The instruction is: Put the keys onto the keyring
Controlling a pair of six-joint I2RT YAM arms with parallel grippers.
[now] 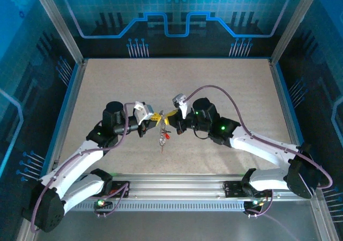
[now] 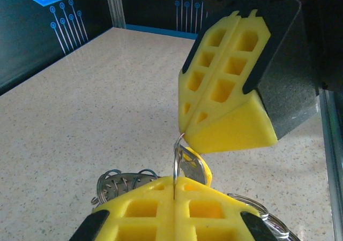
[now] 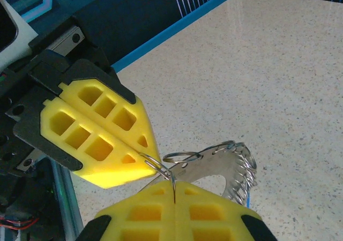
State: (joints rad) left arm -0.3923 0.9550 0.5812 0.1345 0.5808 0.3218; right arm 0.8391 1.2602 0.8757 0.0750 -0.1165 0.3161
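Left wrist: left gripper (image 2: pixel 174 187) and right gripper (image 2: pixel 183 130) both pinch thin ring (image 2: pixel 176 154); yellow key (image 2: pixel 196 169) half hidden, keyring (image 2: pixel 120 182) partly covered by fingers.

The keyring (image 3: pixel 244 168), a thin grey loop with a bumpy, coiled outline, hangs bunched with the keys (image 1: pixel 162 138) just toward 6 o'clock from the middle of the tabletop (image 1: pixel 225 85). A thin split ring (image 2: pixel 176 152) at the bunch's top stands upright, pinched by the left end effector (image 2: pixel 174 190) and the right end effector (image 3: pixel 174 193). The yellow-headed key (image 2: pixel 207 172) sits beside the split ring. The red-headed key (image 1: pixel 168 135) dangles lower.
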